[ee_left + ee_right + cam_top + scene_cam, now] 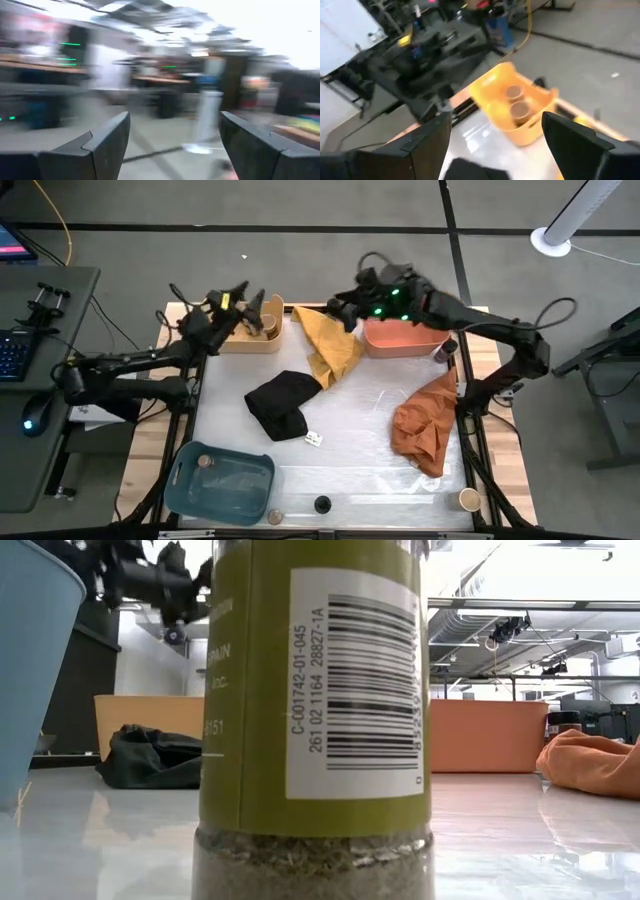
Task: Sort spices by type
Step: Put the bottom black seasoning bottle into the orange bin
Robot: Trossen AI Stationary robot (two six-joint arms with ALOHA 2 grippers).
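Observation:
Two brown-topped spice jars (pixel 513 91) (pixel 520 109) stand in the yellow bin (pixel 240 340) at the table's far left. One jar (pixel 205 462) sits in the blue bin (pixel 222 485). Three more stand on the table near its near edge: a tan-topped one (pixel 276 518), a black-topped one (pixel 322 504) and a tan-topped one (pixel 468 499). A green-labelled jar (pixel 315 720) fills the low view. My left gripper (pixel 252 302) (pixel 172 150) is open, raised over the yellow bin. My right gripper (pixel 342 305) (pixel 495 145) is open, raised beside the orange bin (pixel 405 337), facing the yellow bin.
A yellow cloth (pixel 330 340) lies between the yellow and orange bins, a black cloth (pixel 283 405) at mid-table and an orange cloth (pixel 425 425) toward the right edge. A small white tag (pixel 313 438) lies near the black cloth. Bare table shows between the cloths and the blue bin.

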